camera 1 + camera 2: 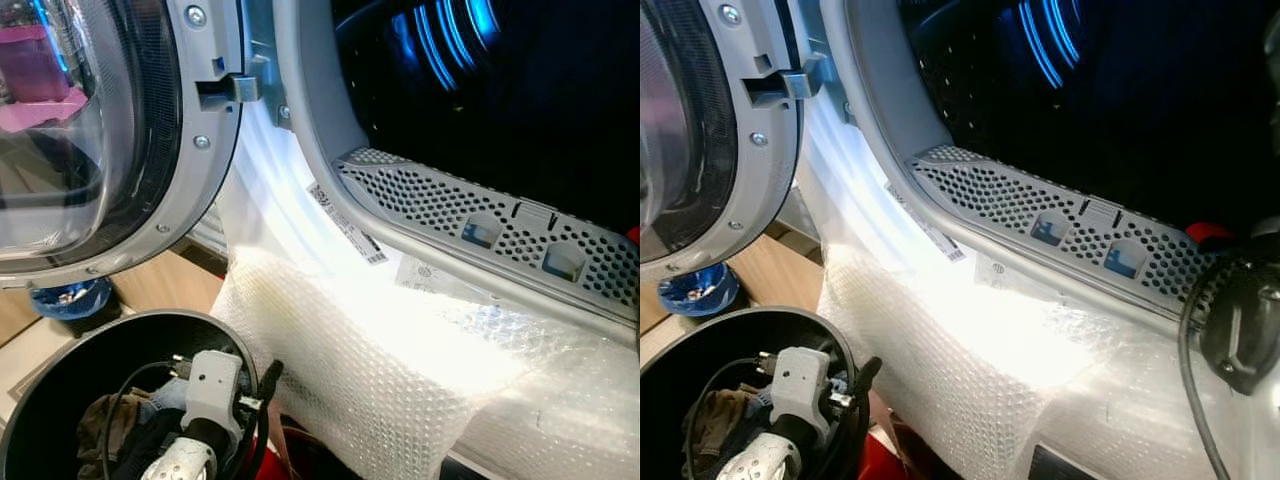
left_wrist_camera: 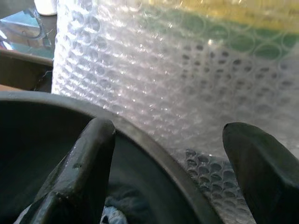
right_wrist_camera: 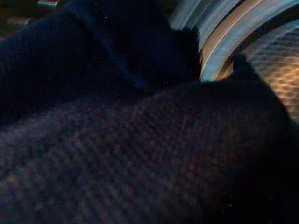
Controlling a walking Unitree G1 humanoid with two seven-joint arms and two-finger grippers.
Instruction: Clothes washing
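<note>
The washer's round door (image 1: 110, 130) stands swung open on my left, and its dark drum (image 1: 520, 90) gapes at the upper right behind a perforated grey lip (image 1: 470, 215). A black round basket (image 1: 60, 375) sits low on my left with brown and dark clothes (image 1: 110, 420) in it. My left gripper (image 2: 173, 158) hangs open at the basket's near rim, fingers (image 2: 88, 154) apart with nothing held. My right arm (image 1: 1240, 330) reaches toward the drum's lower edge beside something red (image 1: 1208, 235). In the right wrist view, dark knitted cloth (image 3: 117, 140) lies close against the camera, with drum ribs (image 3: 224, 42) behind.
Bubble wrap (image 1: 400, 370) covers the washer's front below the opening. A blue object (image 1: 70, 297) lies on the wooden floor (image 1: 170, 285) under the door. A black cable (image 1: 1188, 400) hangs from my right arm.
</note>
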